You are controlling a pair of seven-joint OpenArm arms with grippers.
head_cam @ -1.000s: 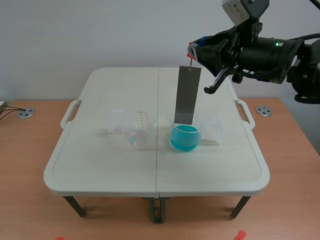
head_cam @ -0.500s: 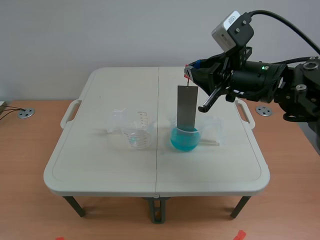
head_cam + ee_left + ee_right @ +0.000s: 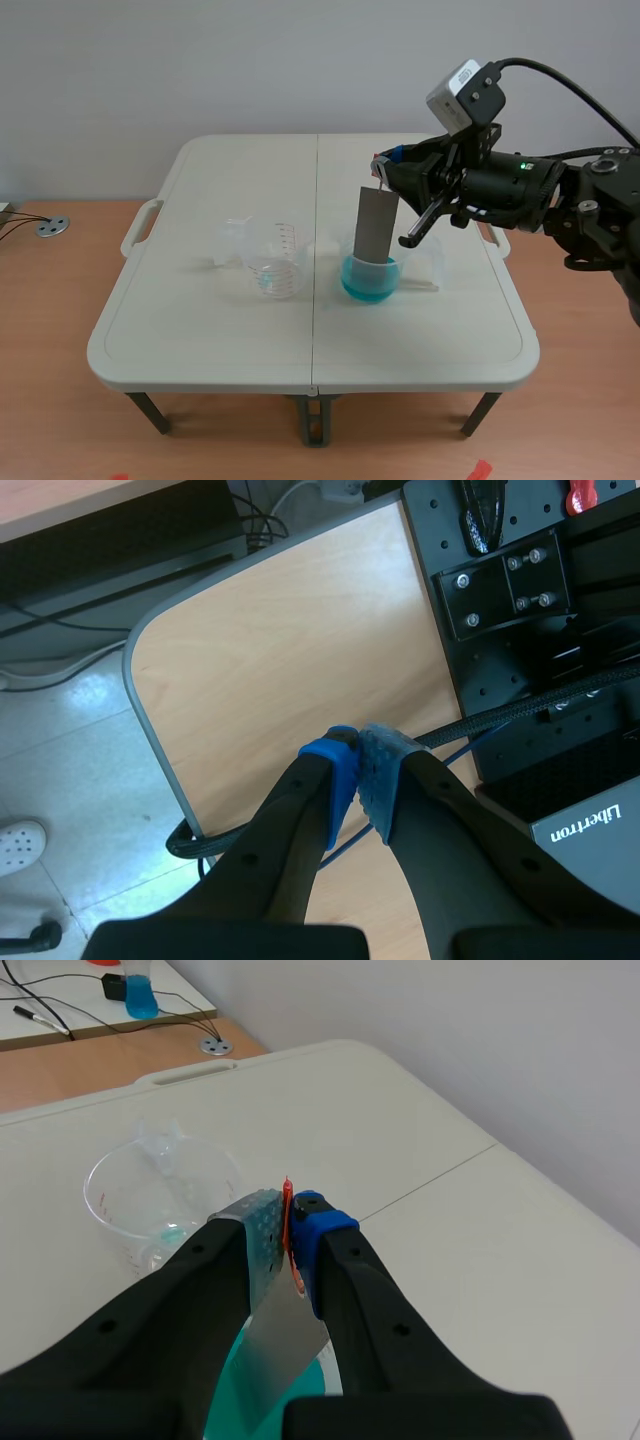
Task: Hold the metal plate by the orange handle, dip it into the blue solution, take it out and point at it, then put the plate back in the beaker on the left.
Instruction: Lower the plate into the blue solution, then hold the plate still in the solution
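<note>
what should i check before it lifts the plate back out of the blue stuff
1. Right gripper shut on the orange handle: ok.
2. Metal plate hanging near upright, its lower end inside the rim of the beaker of blue solution: ok.
3. Plate actually reaching into the liquid: cannot tell.
4. Beaker of blue solution standing upright: ok.
5. Clear beaker to the left upright, mouth free for the return: ok.
6. Left gripper shut on nothing, near neither beaker: ok.

Bright even light, soft faint shadows
</note>
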